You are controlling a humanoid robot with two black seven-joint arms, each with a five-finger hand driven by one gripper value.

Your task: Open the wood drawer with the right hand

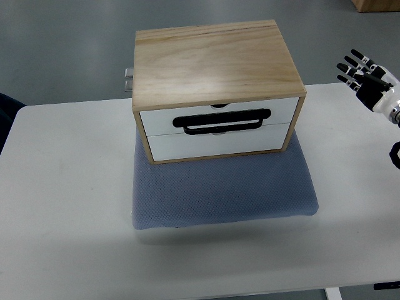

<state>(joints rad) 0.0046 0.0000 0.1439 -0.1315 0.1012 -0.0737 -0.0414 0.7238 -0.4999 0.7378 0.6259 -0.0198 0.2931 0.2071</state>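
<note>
The wooden box point(215, 87) sits mid-frame on a grey mat point(225, 187) on the table point(62, 187), both drawers point(219, 128) closed. The right hand point(369, 78) hovers at the right edge, fingers point(350, 65) spread, empty.

a white worktop point(69, 187) with rounded corners fills most of the top view, set over a grey floor point(62, 44) that shows beyond its far edge. lying directly on the worktop, near its middle, is a blue-grey cushioned mat point(225, 194) with a fine dotted texture and soft rounded edges. the mat's front part is bare, its back part is covered by a wooden drawer box point(215, 59) that stands on it, and the worktop around the mat is plain white.
</note>
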